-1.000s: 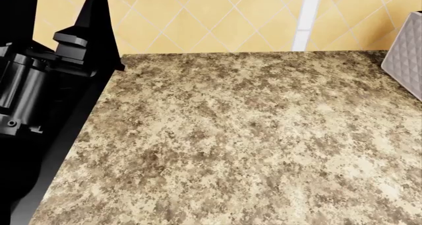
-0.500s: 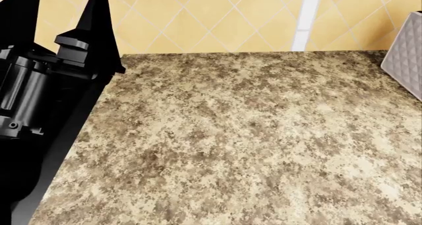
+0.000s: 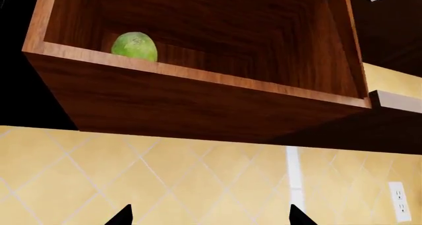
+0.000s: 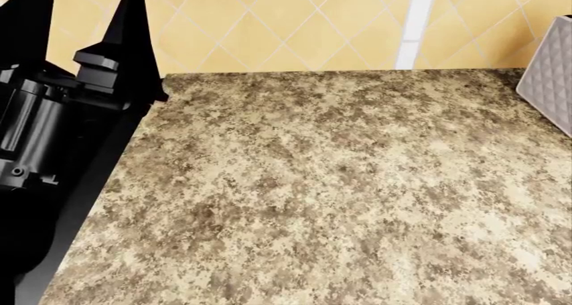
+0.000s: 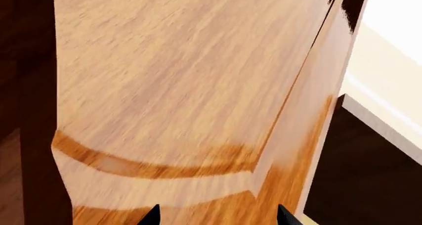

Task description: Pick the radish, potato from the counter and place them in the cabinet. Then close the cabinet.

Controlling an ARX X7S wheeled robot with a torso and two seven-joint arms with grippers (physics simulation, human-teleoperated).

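Here we see the counter (image 4: 339, 184) bare of food, the cabinet (image 3: 197, 101) open above, its door (image 5: 185, 86) close before the right gripper (image 5: 218, 216). The radish (image 3: 134, 46) sits inside. Both the left gripper (image 3: 209, 216) and right gape, holding nothing.

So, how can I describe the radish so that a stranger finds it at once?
Look up at the open wooden cabinet above the yellow tiled wall. The radish sits inside it near one side wall, just behind the front edge. It is the only thing visible there: a small, round, light green ball against dark brown wood.
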